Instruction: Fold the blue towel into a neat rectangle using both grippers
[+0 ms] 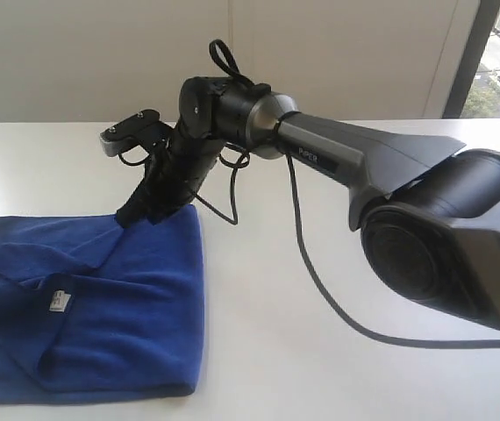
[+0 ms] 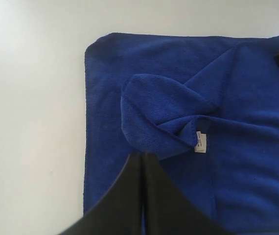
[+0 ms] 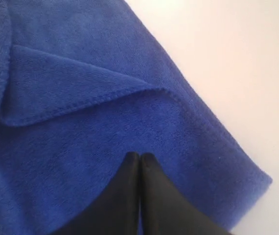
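the blue towel point(image 1: 118, 298) lies on the white table point(image 1: 320, 368), loosely doubled over itself, with uneven, creased layers. a small white tag point(image 1: 60, 303) shows on top of the towel, beside a rumpled fold near its middle. the left fingers point(image 2: 125, 196) are pressed together with no gap. they sit over the towel, a little short of the tag, and nothing can be seen held in them. at the towel's far edge, toward its far right corner, the right fingers point(image 1: 145, 203) point steeply down and meet the cloth. seen from the wrist, they are together tip to tip on the towel, just inside its stitched hem and next to a flap turned back on itself. whether any cloth is nipped between them cannot be told. the right arm point(image 1: 364, 167) stretches away to the right of the towel, and a black cable point(image 1: 320, 289) trails on the table beside the towel. beyond the towel stands a pale wall point(image 1: 101, 53).
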You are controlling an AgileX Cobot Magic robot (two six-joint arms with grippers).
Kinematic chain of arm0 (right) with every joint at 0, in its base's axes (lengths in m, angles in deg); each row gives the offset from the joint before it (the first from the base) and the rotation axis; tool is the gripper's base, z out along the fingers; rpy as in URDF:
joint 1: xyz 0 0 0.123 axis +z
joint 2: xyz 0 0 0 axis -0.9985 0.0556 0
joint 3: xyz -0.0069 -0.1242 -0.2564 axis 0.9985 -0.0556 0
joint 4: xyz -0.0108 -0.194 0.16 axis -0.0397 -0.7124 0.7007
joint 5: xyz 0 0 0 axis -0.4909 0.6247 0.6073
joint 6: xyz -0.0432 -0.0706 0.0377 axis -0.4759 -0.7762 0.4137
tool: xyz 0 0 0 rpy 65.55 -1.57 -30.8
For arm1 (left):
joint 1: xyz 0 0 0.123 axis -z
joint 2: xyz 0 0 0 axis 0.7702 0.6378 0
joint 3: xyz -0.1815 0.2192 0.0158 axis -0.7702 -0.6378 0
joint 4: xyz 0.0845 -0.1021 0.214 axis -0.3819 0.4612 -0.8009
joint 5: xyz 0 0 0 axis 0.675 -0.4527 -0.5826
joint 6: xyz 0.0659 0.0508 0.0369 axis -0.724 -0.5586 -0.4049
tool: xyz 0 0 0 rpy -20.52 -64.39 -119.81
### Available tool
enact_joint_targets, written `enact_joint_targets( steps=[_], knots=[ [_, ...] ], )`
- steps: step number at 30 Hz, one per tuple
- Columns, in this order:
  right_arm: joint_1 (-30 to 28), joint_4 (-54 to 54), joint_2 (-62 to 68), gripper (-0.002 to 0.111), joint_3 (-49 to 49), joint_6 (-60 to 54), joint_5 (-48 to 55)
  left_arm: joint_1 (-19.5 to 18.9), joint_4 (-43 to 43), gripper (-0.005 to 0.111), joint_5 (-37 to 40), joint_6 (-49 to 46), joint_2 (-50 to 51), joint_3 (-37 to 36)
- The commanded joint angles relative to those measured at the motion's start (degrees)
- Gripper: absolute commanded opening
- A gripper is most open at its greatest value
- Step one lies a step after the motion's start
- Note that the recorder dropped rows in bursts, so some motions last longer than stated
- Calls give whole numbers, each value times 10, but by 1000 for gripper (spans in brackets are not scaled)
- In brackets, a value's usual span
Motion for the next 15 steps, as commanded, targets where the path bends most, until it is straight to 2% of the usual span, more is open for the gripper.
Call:
enact_joint_targets(
  steps=[1, 9, 15],
  knots=[
    [0, 9, 30, 0, -3, -14, -31, 0, 6, 0, 6, -1, -5, -1],
    [-7, -33, 58, 0, -3, -6, -12, 0, 6, 0, 6, -1, -5, -1],
    [-40, -84, 58, 0, -3, 47, 58, 0, 6, 0, 6, -1, -5, -1]
  ],
)
